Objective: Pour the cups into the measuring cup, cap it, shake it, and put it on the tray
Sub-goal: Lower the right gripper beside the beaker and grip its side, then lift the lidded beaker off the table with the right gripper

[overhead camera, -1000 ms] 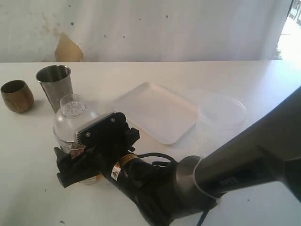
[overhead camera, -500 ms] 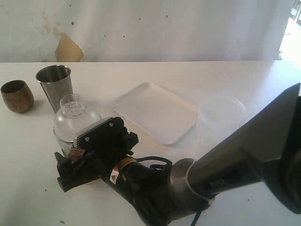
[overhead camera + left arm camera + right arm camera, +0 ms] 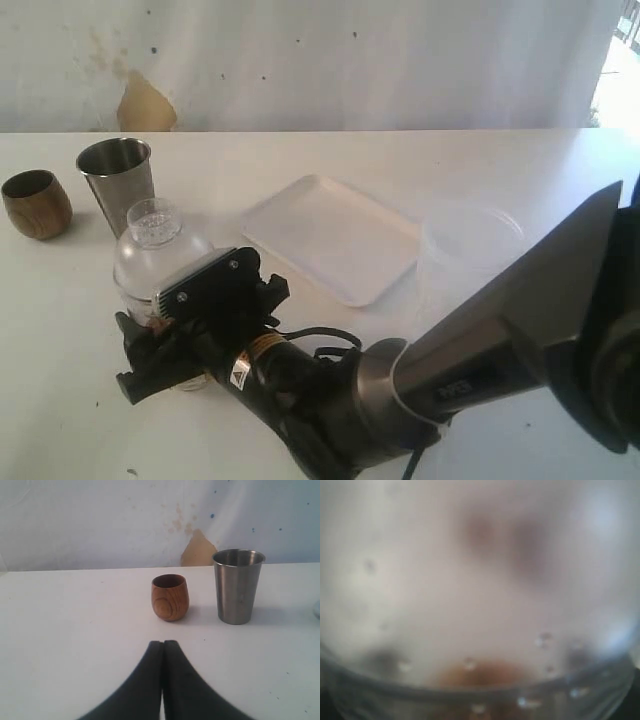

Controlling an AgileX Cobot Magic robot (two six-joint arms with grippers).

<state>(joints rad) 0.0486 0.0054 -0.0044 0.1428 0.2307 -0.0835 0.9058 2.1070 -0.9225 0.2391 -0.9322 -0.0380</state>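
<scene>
Now hold the measuring cup [image 3: 152, 250], at 9 o'clock of the tray [image 3: 335, 235], upright when lifting; right gripper [image 3: 150, 355] closure around it cannot be told, left gripper [image 3: 163, 645] pressed together, empty.

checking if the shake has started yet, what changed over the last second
Very little. The right arm's rear link swung steeper, and its end effector, apparently clamped around the capped measuring cup, eased slightly down and left in the exterior view. The measuring cup itself barely shifted. The steel tumbler, wooden cup, tray and frosted tub stayed put.
</scene>
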